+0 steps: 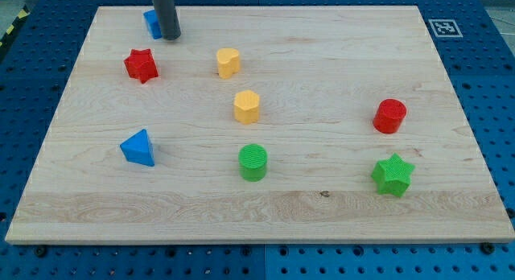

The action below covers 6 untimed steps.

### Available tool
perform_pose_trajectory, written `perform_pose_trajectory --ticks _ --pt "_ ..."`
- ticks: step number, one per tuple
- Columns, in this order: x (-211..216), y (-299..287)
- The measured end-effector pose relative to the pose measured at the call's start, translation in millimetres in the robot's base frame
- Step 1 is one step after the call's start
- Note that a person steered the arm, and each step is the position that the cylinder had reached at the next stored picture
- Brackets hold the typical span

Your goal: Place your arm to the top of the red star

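Red star (141, 65) sat below-left of tip (170, 37); tip parked beside blue block (150, 22), roughly above star as asked; no hand fitted.

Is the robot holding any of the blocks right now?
No, nothing is held. I have no hand, only a rod. My tip rests on the board, right beside a blue block and above the red star.
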State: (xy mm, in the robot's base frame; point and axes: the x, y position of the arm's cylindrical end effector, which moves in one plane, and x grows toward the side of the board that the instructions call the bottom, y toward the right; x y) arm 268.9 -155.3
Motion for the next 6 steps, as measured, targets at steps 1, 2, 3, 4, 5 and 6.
perform_pose_trajectory --ticks 1,2,3,4,5,6 --pt "-2 0" --pt "-2 18" --pt "-2 22" --pt "6 26" --pt "24 32" --pt "36 32"
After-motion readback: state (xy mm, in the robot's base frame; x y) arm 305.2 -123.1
